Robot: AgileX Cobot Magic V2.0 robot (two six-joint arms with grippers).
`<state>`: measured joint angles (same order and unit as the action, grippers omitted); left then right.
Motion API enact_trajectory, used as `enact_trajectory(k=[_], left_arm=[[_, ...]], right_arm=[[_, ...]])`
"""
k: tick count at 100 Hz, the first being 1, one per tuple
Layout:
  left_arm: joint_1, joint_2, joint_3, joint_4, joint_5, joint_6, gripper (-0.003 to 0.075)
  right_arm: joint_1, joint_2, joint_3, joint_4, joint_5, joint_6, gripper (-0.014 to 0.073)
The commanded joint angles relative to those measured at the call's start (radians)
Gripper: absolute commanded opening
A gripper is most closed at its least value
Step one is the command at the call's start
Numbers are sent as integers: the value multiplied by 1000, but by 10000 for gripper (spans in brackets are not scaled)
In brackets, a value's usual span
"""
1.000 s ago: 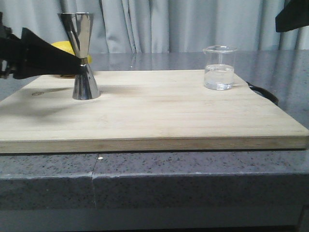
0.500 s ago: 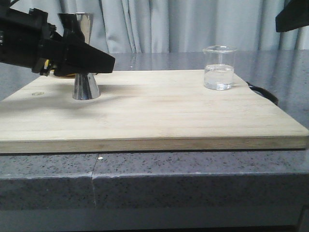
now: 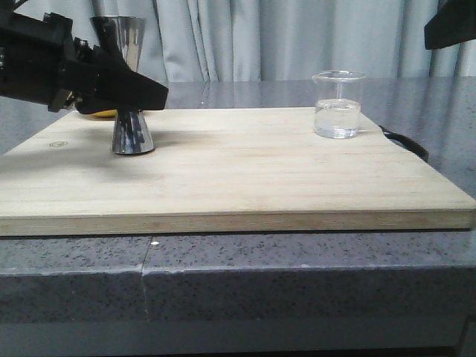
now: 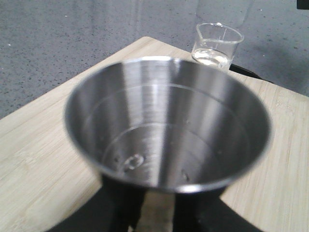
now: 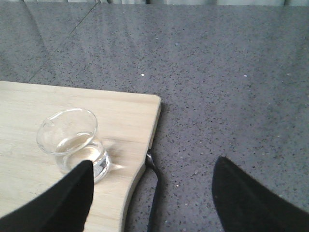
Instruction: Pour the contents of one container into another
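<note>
The steel jigger (image 3: 132,132) stands at the back left of the wooden board (image 3: 245,178). My left gripper (image 3: 126,93) reaches in from the left, its jaws shut on the narrow waist. In the left wrist view the jigger's empty upper cup (image 4: 169,125) fills the frame, with the dark fingers (image 4: 120,203) under it. The clear glass beaker (image 3: 338,104) holds a little clear liquid and stands at the back right of the board; the beaker (image 5: 72,140) sits beside the left finger of my right gripper (image 5: 152,191). That right gripper (image 3: 450,22) hangs open, high at the right.
A yellow lemon (image 3: 100,114) peeks out behind the left gripper. A black cable (image 3: 405,141) curls off the board's right edge onto the grey speckled counter (image 3: 223,268). Grey curtains hang behind.
My left gripper swung in from the left across the jigger's waist, then drew back slightly and closed on it. The beaker and the right gripper have not moved.
</note>
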<state>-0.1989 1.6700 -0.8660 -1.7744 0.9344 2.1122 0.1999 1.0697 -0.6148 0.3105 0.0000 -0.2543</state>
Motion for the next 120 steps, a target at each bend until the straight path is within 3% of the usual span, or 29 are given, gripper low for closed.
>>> enact_trajectory(k=[1, 26, 38, 60, 71, 120], left_arm=[[-8, -34, -28, -67, 80, -17, -20], [-8, -62, -54, -50, 222, -118, -20], [-8, -104, -85, 17, 229, -185, -20], [-8, -166, -129, 82, 229, -242, -20], [-8, -178, -134, 89, 233, -244, -20], [-8, -178, -134, 98, 233, -244, -20]], right_arm=[[15, -13, -7, -34, -110, -8, 468], [119, -9, 137, -62, -370, -8, 468], [159, 13, 205, -62, -514, -4, 468], [223, 101, 216, -69, -640, 14, 468], [233, 168, 216, -74, -756, 14, 468], [233, 359, 200, -198, -985, 136, 468]])
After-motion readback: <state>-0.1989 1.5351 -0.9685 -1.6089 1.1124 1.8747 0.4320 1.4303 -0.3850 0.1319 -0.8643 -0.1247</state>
